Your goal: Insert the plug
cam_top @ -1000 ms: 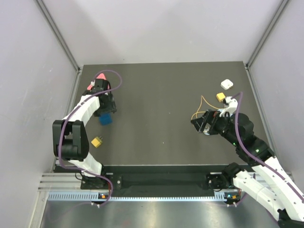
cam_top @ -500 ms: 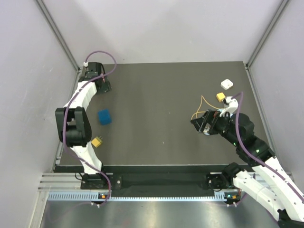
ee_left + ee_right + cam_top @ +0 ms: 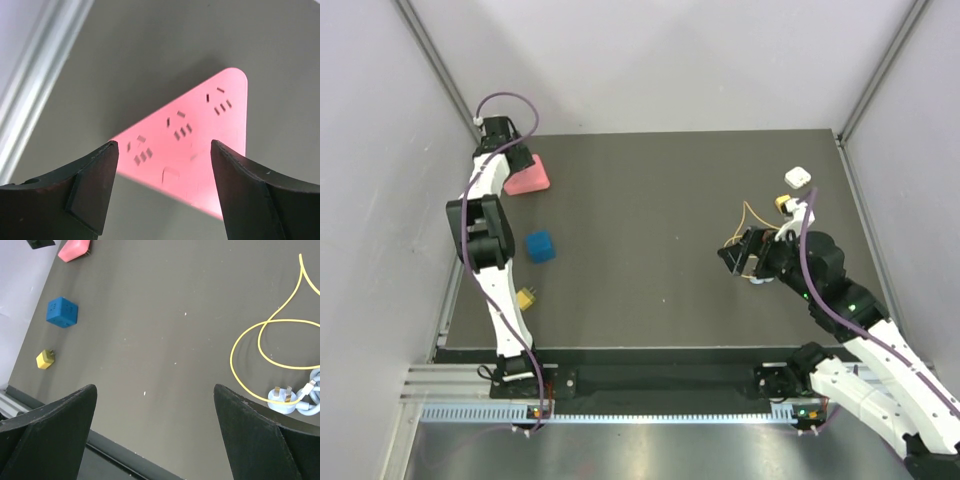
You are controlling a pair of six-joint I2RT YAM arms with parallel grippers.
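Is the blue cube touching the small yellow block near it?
Apart. The right wrist view shows a stretch of dark table between the blue cube and the small yellow block.

**Left Arm Repositioned to Far-Left Corner**

The left gripper [image 3: 513,160] has travelled from beside the blue cube [image 3: 540,246] to the far-left corner of the table [image 3: 650,180]. It now hangs, jaws apart, over the pink triangular socket block [image 3: 530,178], which has become largely uncovered in the top view. The right gripper [image 3: 744,256] has shifted slightly to its left.
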